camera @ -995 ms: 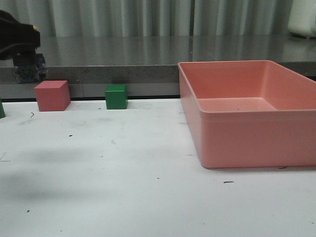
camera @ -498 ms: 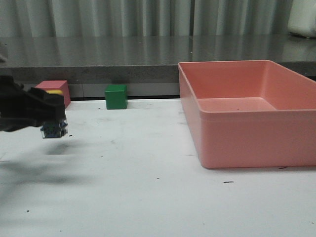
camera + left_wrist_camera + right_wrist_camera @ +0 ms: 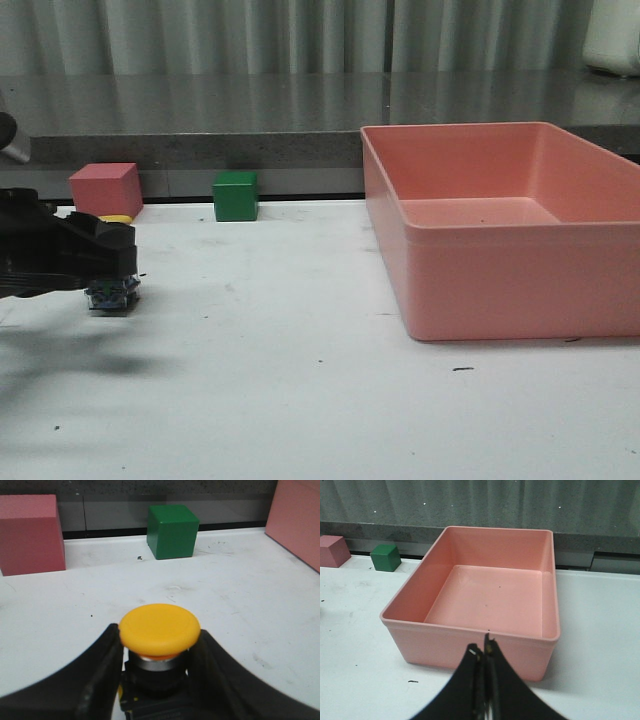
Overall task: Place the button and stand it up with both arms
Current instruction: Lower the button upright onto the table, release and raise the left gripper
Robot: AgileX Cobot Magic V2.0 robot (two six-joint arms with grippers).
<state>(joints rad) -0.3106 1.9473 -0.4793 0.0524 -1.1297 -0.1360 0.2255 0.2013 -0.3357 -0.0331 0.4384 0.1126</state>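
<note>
The left hand [image 3: 105, 262] sits low over the left part of the white tabletop [image 3: 300, 380], its two black fingers [image 3: 95, 680] clamped on either side of the push-button switch [image 3: 159, 645]. In the left wrist view the switch stands upright between those fingers, its yellow mushroom cap [image 3: 160, 629] uppermost above a metal collar and the black body, with the fingers pressing the body just under the cap. In the front view the switch's blocky dark base with bluish marks [image 3: 112, 295] shows just below the fingers, at or right at the tabletop surface; whether it actually touches cannot be told, though a shadow lies directly beneath it. A sliver of yellow shows behind the hand in that view. Behind the switch, along the far edge of the tabletop, stand a pink cube [image 3: 105, 193] and, to its right, a green cube [image 3: 236, 195], the two well apart from each other and from the switch. A large pink rectangular bin [image 3: 500, 225] occupies the right side of the tabletop, open at the top and with nothing in it. The right hand [image 3: 484, 652] hangs short of the near wall of that bin, its two fingers pressed together with nothing between them; it does not appear in the front view.
</note>
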